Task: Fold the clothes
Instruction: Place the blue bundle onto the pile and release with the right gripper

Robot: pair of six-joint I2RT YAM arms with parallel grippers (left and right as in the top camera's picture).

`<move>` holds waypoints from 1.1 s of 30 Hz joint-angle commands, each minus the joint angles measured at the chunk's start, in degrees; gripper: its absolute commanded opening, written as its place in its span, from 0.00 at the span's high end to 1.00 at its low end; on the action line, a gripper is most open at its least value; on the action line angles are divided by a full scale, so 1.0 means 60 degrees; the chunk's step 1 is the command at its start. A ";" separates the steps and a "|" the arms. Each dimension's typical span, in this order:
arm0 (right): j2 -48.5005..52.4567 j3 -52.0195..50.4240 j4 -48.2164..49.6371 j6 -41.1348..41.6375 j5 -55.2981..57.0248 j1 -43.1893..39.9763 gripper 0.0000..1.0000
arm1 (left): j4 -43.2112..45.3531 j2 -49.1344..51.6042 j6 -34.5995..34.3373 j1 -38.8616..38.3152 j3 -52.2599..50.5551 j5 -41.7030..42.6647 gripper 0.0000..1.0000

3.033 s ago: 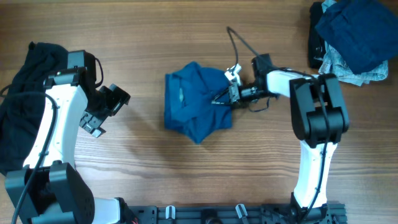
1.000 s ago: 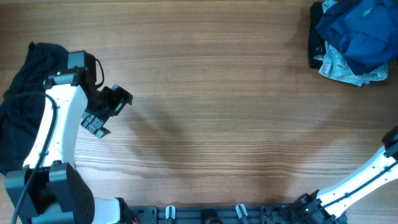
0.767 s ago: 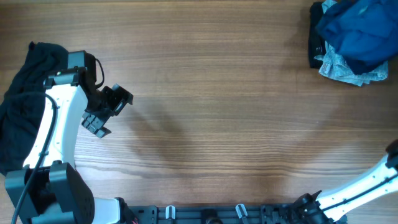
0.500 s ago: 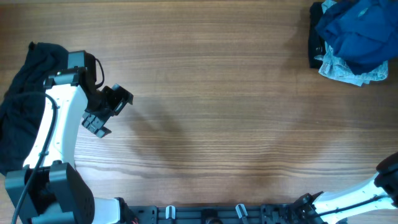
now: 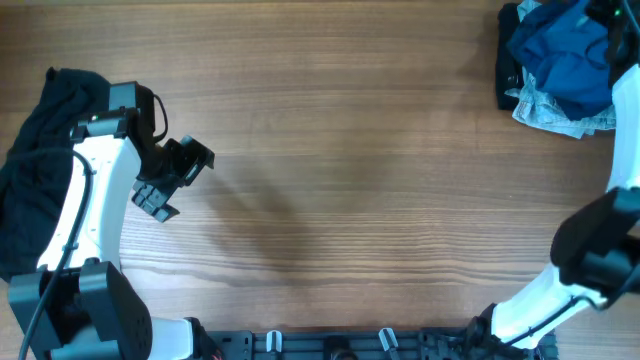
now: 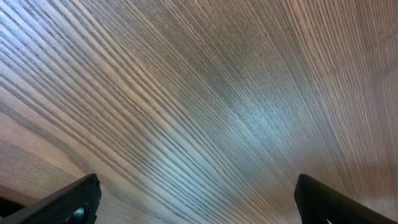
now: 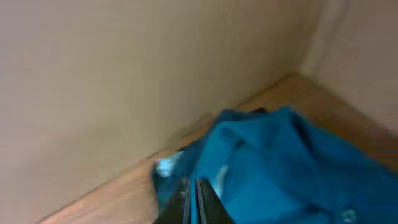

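The teal-blue shirt [image 5: 565, 55] lies crumpled on top of the heap at the table's far right corner. In the blurred right wrist view the shirt [image 7: 292, 162] fills the lower right. My right gripper [image 7: 194, 202] moves shut well above it, fingers together; whether any cloth is pinched does not show. The right arm [image 5: 625, 110] runs up the right edge to that corner. A black garment [image 5: 40, 150] lies bunched at the left edge. My left gripper [image 5: 172, 180] hangs open beside it over bare wood, nothing between its fingers [image 6: 68, 202].
Pale denim [image 5: 550, 112] and dark cloth [image 5: 508, 70] stick out from under the shirt in the heap. A bare wooden tabletop [image 5: 350, 170] spans the middle. The arm bases and a black rail [image 5: 340, 345] line the near edge.
The shirt, at the table's middle three seconds ago, now lies on the far right heap. The right arm swung from the near right corner up to the heap and its jaws closed. The left arm stayed still.
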 commanded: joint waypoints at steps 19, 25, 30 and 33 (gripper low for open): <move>0.1836 0.0080 0.3351 -0.0801 0.2018 -0.0605 0.89 | 0.0055 -0.0029 -0.0091 0.0000 0.0044 0.0157 0.00; 0.3249 0.0022 0.2914 -0.0736 0.1727 -0.1144 0.90 | 0.0084 -0.0029 -0.0095 0.0000 0.0044 0.0160 0.00; 0.5431 0.0022 0.2670 0.0463 0.1450 -0.1144 0.94 | 0.0080 -0.0029 -0.0095 0.0000 0.0044 0.0317 0.00; 0.5202 0.0025 0.2550 0.0484 0.1541 -0.1144 0.96 | 0.0026 -0.0029 -0.0095 0.0000 0.0044 0.0408 0.00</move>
